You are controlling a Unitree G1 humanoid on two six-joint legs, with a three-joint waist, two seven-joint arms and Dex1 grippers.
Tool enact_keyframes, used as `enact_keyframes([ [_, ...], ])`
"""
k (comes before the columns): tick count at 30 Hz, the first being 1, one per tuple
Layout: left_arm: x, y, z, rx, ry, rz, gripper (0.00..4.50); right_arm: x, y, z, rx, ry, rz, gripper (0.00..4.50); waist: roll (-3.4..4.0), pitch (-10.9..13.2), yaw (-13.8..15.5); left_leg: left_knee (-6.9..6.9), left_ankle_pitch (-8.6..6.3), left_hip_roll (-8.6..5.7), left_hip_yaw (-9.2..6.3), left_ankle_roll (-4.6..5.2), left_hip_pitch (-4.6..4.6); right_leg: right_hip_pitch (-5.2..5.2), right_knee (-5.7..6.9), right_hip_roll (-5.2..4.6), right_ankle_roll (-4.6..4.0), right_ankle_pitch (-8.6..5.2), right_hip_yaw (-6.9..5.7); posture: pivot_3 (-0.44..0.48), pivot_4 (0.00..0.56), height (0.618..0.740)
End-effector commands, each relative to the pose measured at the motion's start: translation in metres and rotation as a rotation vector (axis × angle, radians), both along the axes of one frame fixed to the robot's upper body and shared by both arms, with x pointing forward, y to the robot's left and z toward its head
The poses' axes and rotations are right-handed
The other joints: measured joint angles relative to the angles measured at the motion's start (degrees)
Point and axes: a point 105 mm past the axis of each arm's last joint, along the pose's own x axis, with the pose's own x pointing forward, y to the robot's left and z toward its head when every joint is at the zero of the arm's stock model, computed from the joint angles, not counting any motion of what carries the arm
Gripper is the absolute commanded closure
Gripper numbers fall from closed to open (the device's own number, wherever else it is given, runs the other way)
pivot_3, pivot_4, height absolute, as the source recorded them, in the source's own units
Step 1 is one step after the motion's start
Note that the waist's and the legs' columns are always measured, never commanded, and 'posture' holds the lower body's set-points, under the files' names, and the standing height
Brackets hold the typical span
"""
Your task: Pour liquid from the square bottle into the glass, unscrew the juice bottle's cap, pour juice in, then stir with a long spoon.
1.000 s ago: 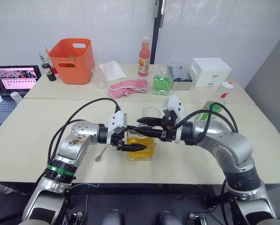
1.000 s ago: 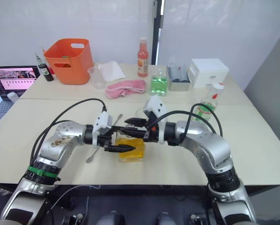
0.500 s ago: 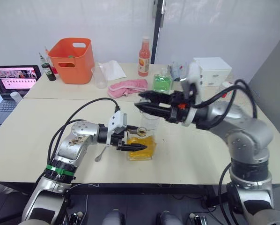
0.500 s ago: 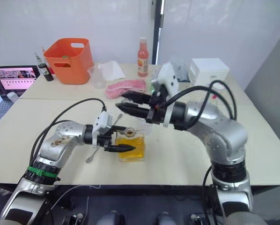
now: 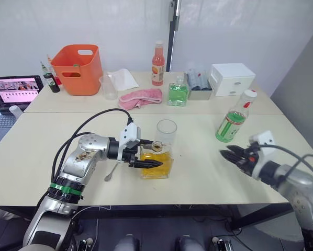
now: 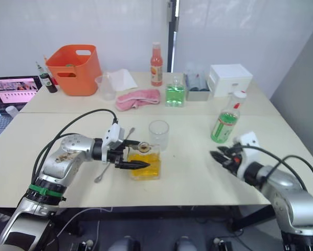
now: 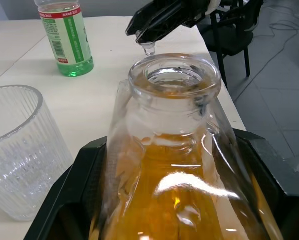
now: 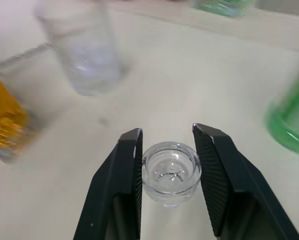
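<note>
The square bottle (image 5: pixel 157 163) of yellow-orange liquid stands on the near table with its neck open, and my left gripper (image 5: pixel 154 153) is shut on its sides. Its mouth shows in the left wrist view (image 7: pixel 174 75). Just behind it stands the empty glass (image 5: pixel 166 132). The juice bottle (image 5: pixel 232 123), capped white, stands upright to the right. My right gripper (image 5: pixel 224 153) hovers low over the table's right side, shut on the round glass stopper (image 8: pixel 170 173). The long spoon (image 5: pixel 113 170) lies on the table left of the square bottle, under my left arm.
On the far table are an orange bin (image 5: pixel 80 68), a plastic cup (image 5: pixel 109 86), a pink cloth (image 5: pixel 141 98), an orange-red bottle (image 5: pixel 157 56), a green square bottle (image 5: pixel 177 93) and a white drawer box (image 5: pixel 230 79). A laptop (image 5: pixel 15 89) sits far left.
My right arm lifted the stopper off the square bottle, then swung it right and down to the table's right side. The left gripper kept still on the bottle.
</note>
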Motion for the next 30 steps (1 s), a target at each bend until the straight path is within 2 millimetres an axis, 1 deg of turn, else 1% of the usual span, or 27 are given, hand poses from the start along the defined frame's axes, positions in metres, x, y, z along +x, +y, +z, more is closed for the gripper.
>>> enact_keyframes([
  [1,0.002,-0.001,0.005,0.001,-0.021,-0.004,1.69,0.007,-0.032,0.002,-0.031,-0.108,-0.236,3.46,0.03,0.01,-0.07,0.01,0.01,0.01,0.0,-0.02,0.02,0.01,0.03,0.02,-0.01,0.0,0.0,0.0,0.15,0.715],
  [3,0.002,-0.001,0.005,0.002,-0.02,-0.006,1.69,0.012,-0.041,-0.004,-0.024,-0.122,-0.33,3.46,0.06,0.01,-0.09,0.01,0.05,-0.01,0.03,-0.06,0.02,-0.01,0.03,0.01,0.0,0.0,0.06,0.0,0.15,0.715],
  [6,0.002,-0.002,0.004,0.005,-0.019,-0.01,1.69,0.021,-0.054,-0.021,0.004,-0.12,-0.486,3.46,0.09,0.01,-0.15,0.0,0.05,-0.01,0.03,-0.06,0.0,-0.02,0.03,0.02,0.01,-0.01,0.07,0.0,0.15,0.715],
  [8,0.002,-0.002,0.004,0.004,-0.02,-0.011,1.69,0.026,-0.057,-0.029,0.021,-0.107,-0.531,3.46,0.1,0.01,-0.11,0.0,0.05,-0.04,0.03,-0.06,-0.04,-0.05,0.02,-0.01,0.01,-0.01,0.07,0.0,0.15,0.715],
  [14,0.003,-0.002,0.005,0.003,-0.023,-0.011,1.69,0.035,-0.057,-0.04,0.027,-0.061,-0.557,3.46,0.11,0.01,-0.14,0.0,0.05,-0.04,-0.01,-0.05,-0.05,-0.03,0.01,-0.01,0.01,-0.01,0.04,0.0,0.15,0.715],
  [19,0.004,-0.001,0.005,0.002,-0.024,-0.007,1.69,0.038,-0.057,-0.044,0.034,-0.047,-0.56,3.46,0.11,0.01,-0.17,0.0,0.05,-0.03,-0.01,-0.05,-0.03,0.0,0.01,-0.01,0.01,-0.01,0.05,0.0,0.15,0.715],
  [20,0.004,-0.001,0.005,0.002,-0.024,-0.006,1.69,0.038,-0.057,-0.045,0.03,-0.037,-0.559,2.96,0.11,0.01,-0.17,0.0,0.05,-0.03,-0.01,-0.06,-0.02,0.0,0.01,-0.01,0.01,-0.01,0.04,0.0,0.15,0.715],
  [21,0.004,-0.001,0.005,0.002,-0.024,-0.005,1.69,0.038,-0.056,-0.047,0.029,-0.029,-0.557,2.34,0.11,0.01,-0.16,0.0,0.05,-0.03,-0.01,-0.06,-0.02,0.01,0.01,-0.01,0.01,-0.01,0.04,0.0,0.15,0.715],
  [23,0.004,0.0,0.005,0.002,-0.025,-0.004,1.69,0.038,-0.055,-0.049,0.027,-0.009,-0.545,1.75,0.12,0.01,-0.15,0.0,0.05,-0.04,-0.01,-0.05,-0.03,-0.01,0.01,-0.01,0.01,-0.01,0.04,0.0,0.15,0.715],
  [28,0.005,0.001,0.005,0.003,-0.025,0.0,1.69,0.039,-0.056,-0.05,0.034,0.02,-0.559,0.04,0.15,0.0,-0.26,0.0,0.05,-0.03,-0.02,-0.06,-0.02,0.0,0.02,-0.01,0.01,-0.01,0.05,0.0,0.15,0.715],
  [30,0.005,0.001,0.005,0.003,-0.026,0.001,1.69,0.039,-0.057,-0.047,0.043,0.008,-0.56,0.0,0.15,0.0,-0.31,0.0,0.05,-0.03,-0.02,-0.06,-0.02,0.0,0.02,-0.01,0.01,-0.01,0.05,0.0,0.15,0.715],
])
